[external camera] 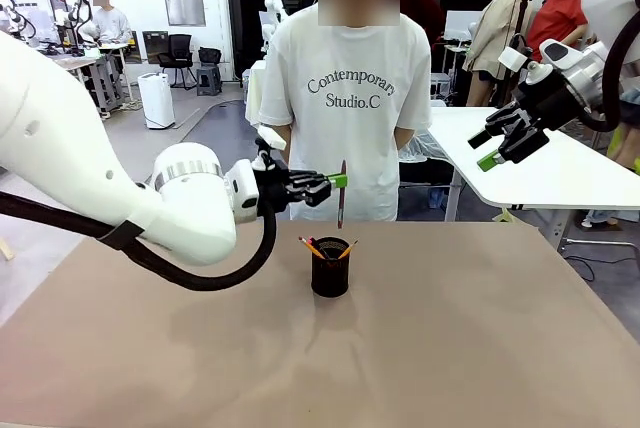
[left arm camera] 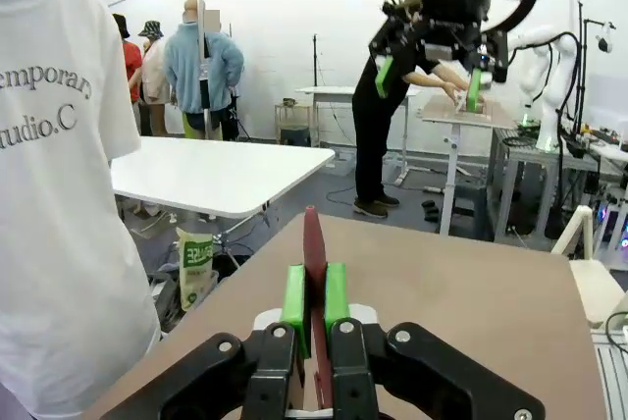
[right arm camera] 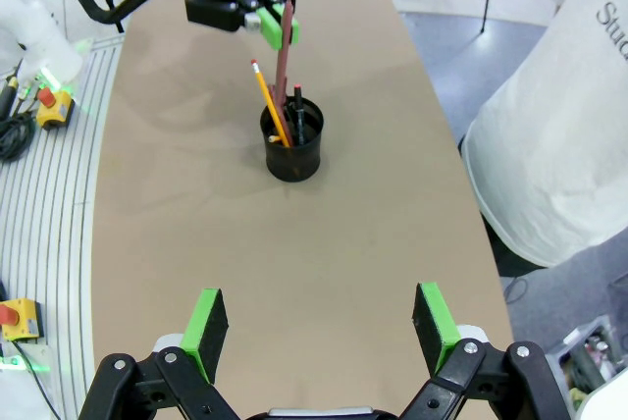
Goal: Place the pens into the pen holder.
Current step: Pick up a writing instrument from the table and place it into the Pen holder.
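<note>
Reddish-brown pen [external camera: 341, 195], pinched in left hand [external camera: 337, 182]

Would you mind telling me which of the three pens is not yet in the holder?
The reddish-brown pen: it hangs upright between the left gripper's fingers above the holder, while the yellow pencil and black pen already stand inside.

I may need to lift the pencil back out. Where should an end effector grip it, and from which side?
Grip the yellow pencil on its upper shaft, well above the pen holder rim, coming from above. It leans out of the cup away from the black pen, and that free upper length is probably the only part with finger room.
</note>
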`<state>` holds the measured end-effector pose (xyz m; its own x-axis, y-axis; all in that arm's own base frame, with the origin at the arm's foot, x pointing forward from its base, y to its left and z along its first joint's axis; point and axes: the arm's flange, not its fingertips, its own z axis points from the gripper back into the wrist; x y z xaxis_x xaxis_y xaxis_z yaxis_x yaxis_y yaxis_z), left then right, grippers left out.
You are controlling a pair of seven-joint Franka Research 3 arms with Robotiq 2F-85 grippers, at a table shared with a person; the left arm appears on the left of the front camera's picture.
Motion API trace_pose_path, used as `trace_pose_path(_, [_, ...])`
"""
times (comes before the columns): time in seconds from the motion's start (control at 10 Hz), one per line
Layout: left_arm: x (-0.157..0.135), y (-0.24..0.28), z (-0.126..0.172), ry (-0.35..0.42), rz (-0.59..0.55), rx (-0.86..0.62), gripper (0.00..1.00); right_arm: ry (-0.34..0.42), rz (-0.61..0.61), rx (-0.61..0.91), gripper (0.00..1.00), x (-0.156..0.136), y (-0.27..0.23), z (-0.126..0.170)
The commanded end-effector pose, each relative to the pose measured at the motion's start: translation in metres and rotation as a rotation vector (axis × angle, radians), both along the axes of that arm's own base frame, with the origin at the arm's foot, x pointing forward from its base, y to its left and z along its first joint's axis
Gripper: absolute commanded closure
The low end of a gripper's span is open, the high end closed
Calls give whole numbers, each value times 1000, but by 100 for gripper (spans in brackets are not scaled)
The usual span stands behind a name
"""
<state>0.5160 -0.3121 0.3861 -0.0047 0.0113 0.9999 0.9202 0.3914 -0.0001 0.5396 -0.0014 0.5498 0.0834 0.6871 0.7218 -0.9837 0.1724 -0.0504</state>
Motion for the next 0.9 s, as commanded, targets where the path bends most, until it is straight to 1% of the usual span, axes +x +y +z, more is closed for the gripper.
trace_pose_path(0.0, [3,-6,-18,-37,47,17,100,15,-10,4,0,-4,1,3])
trace_pose_path(0.2, [7,-8,-30,-65,71,16,100,15,-10,4,0,-4,1,3])
trace_pose_path(0.5, [14,-8,-44,-46,92,0,100,15,-10,4,0,-4,1,3])
trace_pose_path(0.6, [15,-8,-44,-50,101,-20,100,15,-10,4,0,-4,1,3])
trace_pose_path(0.8, [14,-8,-43,-57,106,-19,62,15,-10,4,0,-4,1,3])
